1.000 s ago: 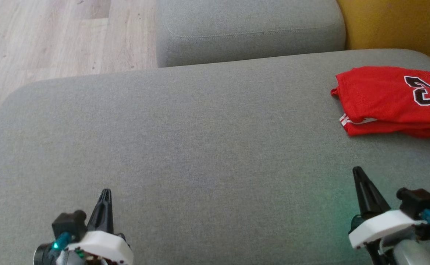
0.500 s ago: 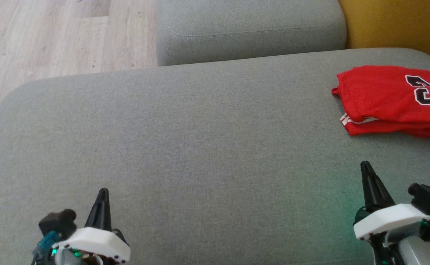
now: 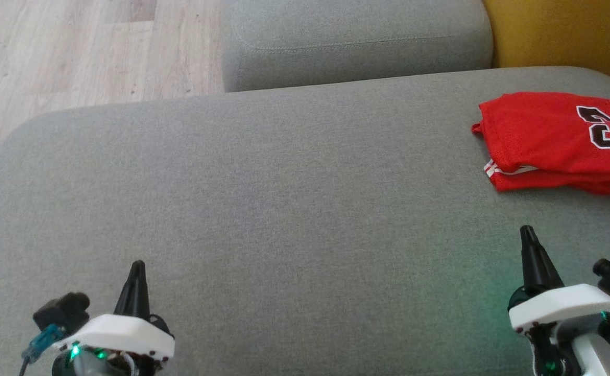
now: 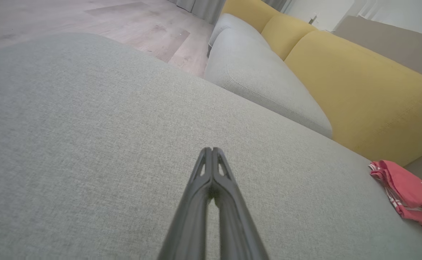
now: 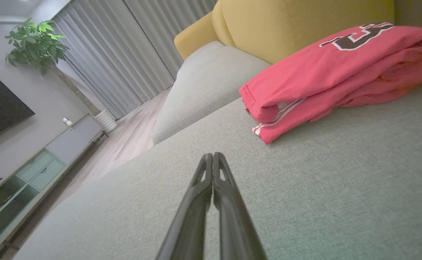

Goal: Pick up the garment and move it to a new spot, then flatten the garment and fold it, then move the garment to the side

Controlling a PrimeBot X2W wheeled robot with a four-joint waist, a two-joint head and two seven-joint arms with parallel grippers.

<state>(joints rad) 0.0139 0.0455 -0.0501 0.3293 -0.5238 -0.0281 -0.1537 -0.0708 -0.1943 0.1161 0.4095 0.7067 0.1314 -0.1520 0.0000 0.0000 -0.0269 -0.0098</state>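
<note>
A wide grey sofa cushion (image 3: 284, 198) lies before me, a folded red jersey (image 3: 550, 141) resting at its far right. It looks light, soft and limp; I'd pinch its near folded edge. My left claw (image 3: 138, 267) and right claw (image 3: 527, 233) are clenched shut, empty.

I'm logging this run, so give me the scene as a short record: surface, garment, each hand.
surface: gray sofa cushion
garment: red jersey, folded, at the cushion's right end, number facing up
left hand: shut, empty, over bare cushion
right hand: shut, empty, apart from the jersey
</note>
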